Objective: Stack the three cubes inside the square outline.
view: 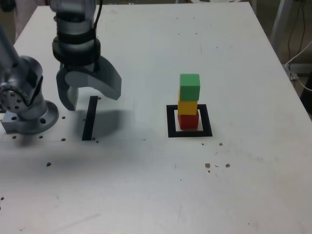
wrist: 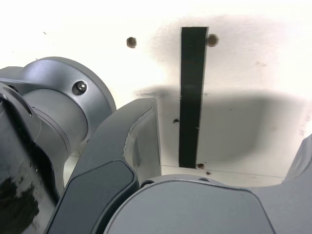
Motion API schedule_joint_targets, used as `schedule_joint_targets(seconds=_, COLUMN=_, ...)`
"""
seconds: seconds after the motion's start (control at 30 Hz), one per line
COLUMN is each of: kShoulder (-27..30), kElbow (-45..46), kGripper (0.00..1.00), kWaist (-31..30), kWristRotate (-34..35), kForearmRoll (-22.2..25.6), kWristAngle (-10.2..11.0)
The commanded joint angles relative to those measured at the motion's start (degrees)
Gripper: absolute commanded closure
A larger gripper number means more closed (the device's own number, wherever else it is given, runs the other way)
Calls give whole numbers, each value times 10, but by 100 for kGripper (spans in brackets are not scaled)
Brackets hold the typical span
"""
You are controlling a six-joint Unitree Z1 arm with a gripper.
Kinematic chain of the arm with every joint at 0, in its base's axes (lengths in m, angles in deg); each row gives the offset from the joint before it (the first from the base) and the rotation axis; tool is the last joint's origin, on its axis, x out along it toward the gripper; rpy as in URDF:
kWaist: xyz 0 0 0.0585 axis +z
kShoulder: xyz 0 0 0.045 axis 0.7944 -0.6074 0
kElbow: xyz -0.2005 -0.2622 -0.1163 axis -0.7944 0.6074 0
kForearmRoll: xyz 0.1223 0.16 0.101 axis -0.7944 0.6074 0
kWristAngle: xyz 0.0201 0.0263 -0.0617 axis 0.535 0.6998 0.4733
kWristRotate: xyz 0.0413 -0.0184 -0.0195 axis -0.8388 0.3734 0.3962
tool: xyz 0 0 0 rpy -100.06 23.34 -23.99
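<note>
stack: we see green cube (view: 189,87) on yellow cube (view: 187,107) on red cube (view: 188,120), inside square outline (view: 171,122), mid-table toward far right edge | gripper (view: 87,97): jaws spread, empty; over tape strip (view: 90,118) near left edge | task looks done

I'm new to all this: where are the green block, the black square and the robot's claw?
green cube (view: 189,87): exterior view, front face.
square outline (view: 170,122): exterior view, left tape side.
gripper (view: 87,95): exterior view, gap between the open jaws.

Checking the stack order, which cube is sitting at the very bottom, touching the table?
The red cube. It rests inside the square outline; the yellow cube sits on it, and the green cube tops the stack.
</note>
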Motion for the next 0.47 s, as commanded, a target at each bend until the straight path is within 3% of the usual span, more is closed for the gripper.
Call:
schedule_joint_targets(seconds=0.0, kShoulder=5, kElbow=3, kGripper=0, kWaist=1, kWristRotate=-1, kForearmRoll=-3, kWristAngle=-2)
schedule_joint_targets(seconds=0.43, kShoulder=14, kElbow=27, kGripper=0, kWaist=1, kWristRotate=-1, kForearmRoll=-15, kWristAngle=-4)
